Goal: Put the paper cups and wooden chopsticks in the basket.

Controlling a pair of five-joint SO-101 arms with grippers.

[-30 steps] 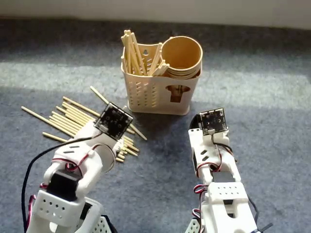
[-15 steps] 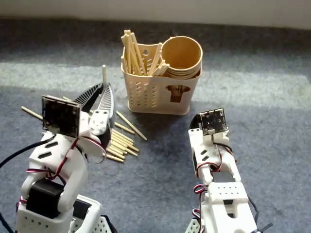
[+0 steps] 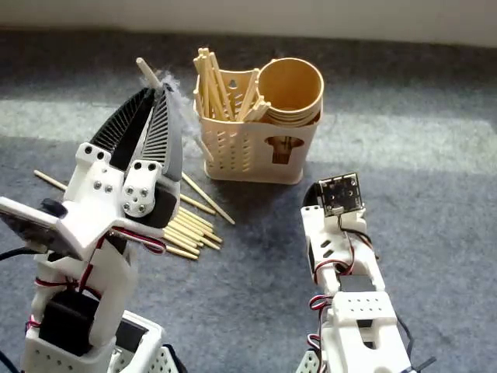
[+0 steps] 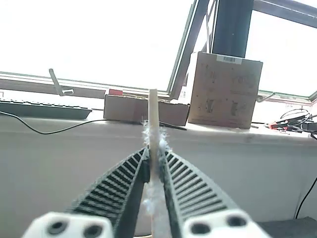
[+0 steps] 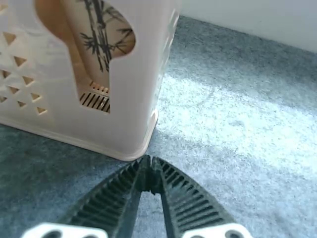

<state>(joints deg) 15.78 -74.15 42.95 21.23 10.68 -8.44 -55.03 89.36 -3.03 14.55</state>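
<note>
My left gripper (image 3: pixel 161 92) is raised above the carpet, just left of the basket (image 3: pixel 241 148), and is shut on one wooden chopstick (image 3: pixel 146 68). In the left wrist view the chopstick (image 4: pixel 153 111) stands up between the fingertips of the left gripper (image 4: pixel 154 154), with bits of fluff clinging to it. The basket holds stacked paper cups (image 3: pixel 291 89) and several chopsticks (image 3: pixel 211 81). More chopsticks (image 3: pixel 190 225) lie loose on the carpet beside the left arm. My right gripper (image 5: pixel 150 167) is shut on nothing, low over the carpet, close to the basket's corner (image 5: pixel 141 144).
Grey carpet (image 3: pixel 419 155) covers the floor, with open room to the right of the basket. A single stray chopstick (image 3: pixel 48 180) lies at the far left. A pale wall (image 3: pixel 349 15) runs behind the basket.
The left arm rose from the chopstick pile with one chopstick in its gripper and swung up toward the basket. The right arm stayed still.
</note>
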